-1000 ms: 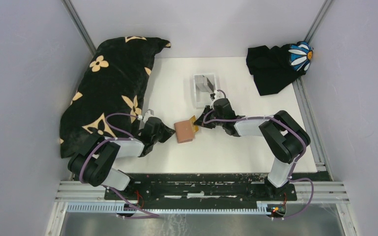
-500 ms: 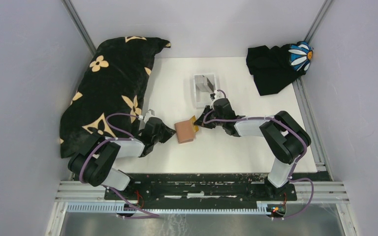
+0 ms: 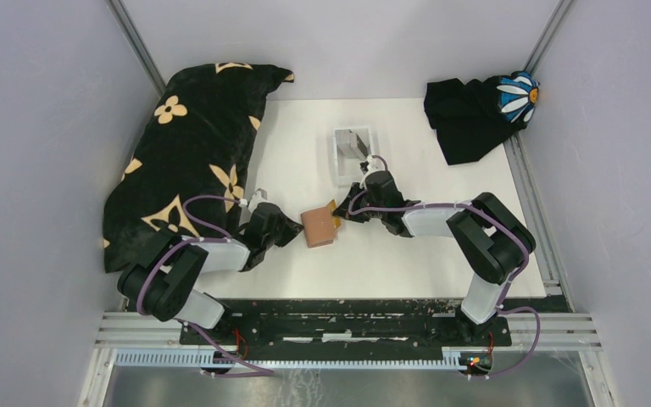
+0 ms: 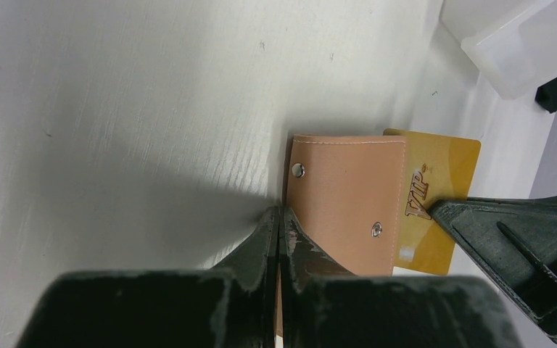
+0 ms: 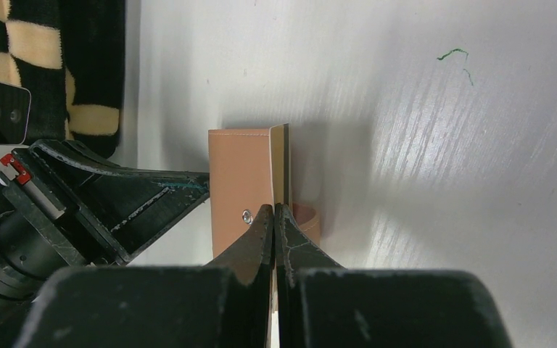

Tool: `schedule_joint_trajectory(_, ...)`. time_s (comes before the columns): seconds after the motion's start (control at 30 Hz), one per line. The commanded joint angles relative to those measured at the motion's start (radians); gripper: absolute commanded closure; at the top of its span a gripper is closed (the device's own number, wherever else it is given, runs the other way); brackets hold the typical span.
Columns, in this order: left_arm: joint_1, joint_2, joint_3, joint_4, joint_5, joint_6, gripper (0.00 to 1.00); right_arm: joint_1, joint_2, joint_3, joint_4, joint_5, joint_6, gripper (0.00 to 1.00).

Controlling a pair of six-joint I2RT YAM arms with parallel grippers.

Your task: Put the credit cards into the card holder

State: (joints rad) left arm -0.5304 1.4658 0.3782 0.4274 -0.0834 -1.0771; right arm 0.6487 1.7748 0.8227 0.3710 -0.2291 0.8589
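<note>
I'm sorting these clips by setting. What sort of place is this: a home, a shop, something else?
Most likely a lab test cell, not a home: a white table boxed in by grey walls, with the left arm and right arm fixed over aluminium rails at its near edge.

We see the left gripper [image 3: 298,230] sitting a touch closer to the card holder [image 3: 317,229] than a second ago, its closed tips now right against the holder's left edge. The right gripper [image 3: 345,214], pinched on the gold credit card [image 4: 439,170], has also edged slightly left towards the holder, carrying the card with it. Both shifts are small, and we cannot tell whether more of the card is inside.
</note>
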Motion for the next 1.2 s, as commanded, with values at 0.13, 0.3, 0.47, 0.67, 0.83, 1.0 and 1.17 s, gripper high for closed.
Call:
schedule_joint_trajectory(0.13,-0.037,0.032,-0.002,0.021,0.026,-0.03,0.97,0.037,-0.043,0.03,0.041,-0.064,0.013,0.99)
schedule_joint_trajectory(0.3,-0.054,0.038,0.0,0.022,0.015,-0.038,0.97,0.041,-0.03,0.012,0.075,-0.068,0.026,0.99)
schedule_joint_trajectory(0.47,-0.073,0.054,0.014,0.022,0.008,-0.039,0.97,0.04,-0.029,-0.003,0.109,-0.076,0.038,0.99)
schedule_joint_trajectory(0.67,-0.087,0.06,0.022,0.02,-0.001,-0.041,0.97,0.041,-0.04,-0.005,0.112,-0.083,0.037,0.99)
schedule_joint_trajectory(0.83,-0.091,0.056,0.022,0.013,-0.008,-0.042,0.97,0.043,-0.035,-0.008,0.123,-0.087,0.04,0.99)
schedule_joint_trajectory(1.0,-0.094,0.059,0.022,0.013,-0.009,-0.044,0.97,0.054,-0.033,-0.007,0.124,-0.084,0.041,0.99)
schedule_joint_trajectory(1.17,-0.096,0.051,0.018,0.011,-0.009,-0.042,0.97,0.064,-0.034,-0.003,0.122,-0.083,0.039,0.99)
